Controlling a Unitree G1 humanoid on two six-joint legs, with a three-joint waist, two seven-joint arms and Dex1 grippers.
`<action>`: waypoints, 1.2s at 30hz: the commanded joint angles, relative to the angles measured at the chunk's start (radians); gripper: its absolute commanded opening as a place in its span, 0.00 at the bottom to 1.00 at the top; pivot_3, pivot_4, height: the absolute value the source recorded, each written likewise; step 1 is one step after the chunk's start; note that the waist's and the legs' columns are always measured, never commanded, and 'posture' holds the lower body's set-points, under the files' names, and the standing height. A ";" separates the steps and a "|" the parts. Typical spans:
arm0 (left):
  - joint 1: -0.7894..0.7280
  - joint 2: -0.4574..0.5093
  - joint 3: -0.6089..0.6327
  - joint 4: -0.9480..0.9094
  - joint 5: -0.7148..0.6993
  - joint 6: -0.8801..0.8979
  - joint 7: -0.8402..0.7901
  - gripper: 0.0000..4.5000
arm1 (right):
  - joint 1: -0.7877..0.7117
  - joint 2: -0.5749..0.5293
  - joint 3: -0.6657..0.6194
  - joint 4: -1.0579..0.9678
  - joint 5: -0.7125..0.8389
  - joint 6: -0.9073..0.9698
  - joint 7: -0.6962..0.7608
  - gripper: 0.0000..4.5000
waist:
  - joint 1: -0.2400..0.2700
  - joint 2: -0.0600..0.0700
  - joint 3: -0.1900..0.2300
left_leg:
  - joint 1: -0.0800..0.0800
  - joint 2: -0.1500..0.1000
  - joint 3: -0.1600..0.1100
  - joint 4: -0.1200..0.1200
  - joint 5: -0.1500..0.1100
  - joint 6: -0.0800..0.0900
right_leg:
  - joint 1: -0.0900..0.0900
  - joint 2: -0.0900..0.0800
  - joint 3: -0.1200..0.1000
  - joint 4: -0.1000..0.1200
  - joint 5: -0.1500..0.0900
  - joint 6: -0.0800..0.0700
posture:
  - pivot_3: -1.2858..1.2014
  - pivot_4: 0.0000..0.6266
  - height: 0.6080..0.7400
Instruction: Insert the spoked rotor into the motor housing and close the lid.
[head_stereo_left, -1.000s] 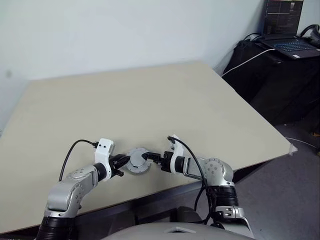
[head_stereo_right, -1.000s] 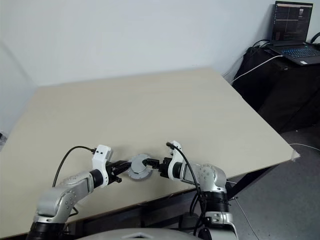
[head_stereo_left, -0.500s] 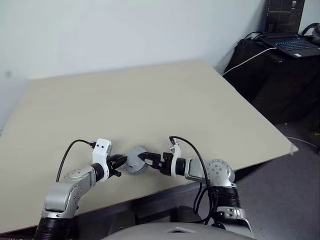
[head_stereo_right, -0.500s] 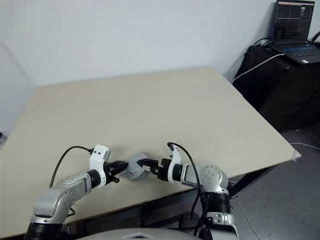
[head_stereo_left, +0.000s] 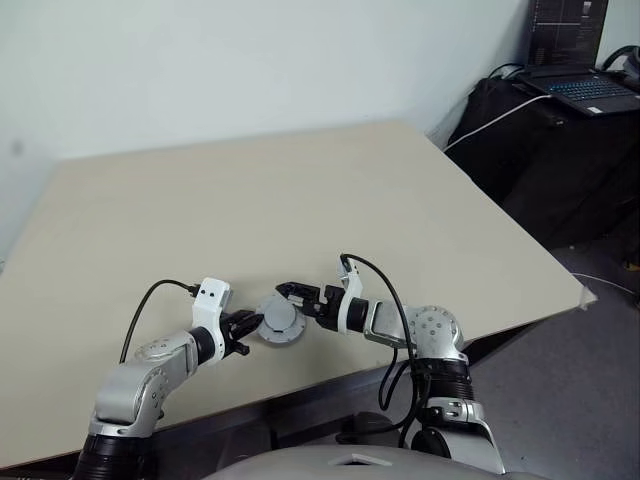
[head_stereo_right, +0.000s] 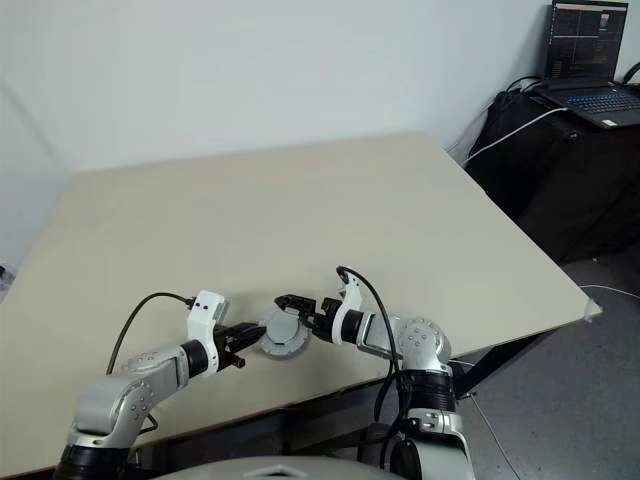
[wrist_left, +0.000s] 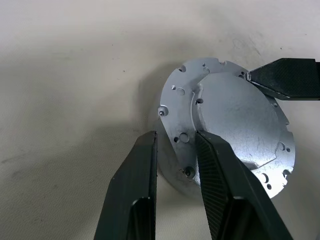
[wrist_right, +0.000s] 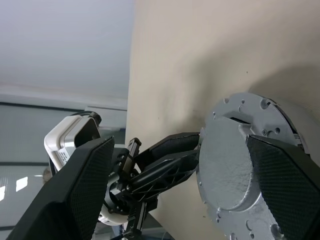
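The desk (head_stereo_left: 330, 200) is a broad pale slab, and the work sits near its front edge, at about 6 o'clock on the top. A laptop (head_stereo_left: 578, 88) stands on dark furniture off the desk at 2 o'clock, well apart from everything in play.

The motor housing (head_stereo_right: 281, 342) rests on the desk with the lid (wrist_left: 235, 125) already on it, boss side up, so the rotor cannot be seen; judging by that, it is probably inside and the closing step is under way. In the left wrist view the lid looks a little tilted rather than flush, though that is hard to be sure of.

The left gripper (wrist_left: 176, 150) comes in from 9 o'clock of the assembly, its jaws narrowed onto the rim of lid and housing, one finger outside the wall and one on the lid's flange. That pinch likely steadies the stack so it does not slide.

The right gripper (head_stereo_left: 295, 294) stands at 3 o'clock, jaws spread wide, holding nothing, one fingertip (wrist_left: 285, 79) just at the lid's far edge.
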 joint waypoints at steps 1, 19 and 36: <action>0.001 -0.005 -0.034 0.006 -0.004 0.021 -0.008 0.27 | 0.045 0.108 0.046 -0.036 -0.036 -0.127 -0.009 1.00 | 0.001 0.000 0.000 | 0.000 0.000 0.000 0.000 0.000 0.000 | 0.000 0.000 0.000 0.000 0.000 0.000 | 0.52 0.00 1.00; -0.006 -0.003 -0.030 0.012 -0.004 0.018 -0.010 0.27 | 0.061 0.005 0.167 -0.020 -0.137 -0.169 -0.001 1.00 | 0.000 0.000 0.000 | 0.000 0.000 0.001 0.001 0.000 0.000 | 0.000 0.000 0.001 0.000 0.000 0.001 | 0.52 0.00 1.00; -0.006 -0.005 -0.028 0.010 -0.001 0.016 -0.007 0.27 | 0.038 0.022 0.136 -0.012 -0.083 0.032 0.098 1.00 | -0.013 -0.002 -0.002 | 0.001 0.001 0.001 0.000 0.000 0.000 | 0.000 0.001 0.001 0.000 0.000 0.001 | 0.52 0.00 1.00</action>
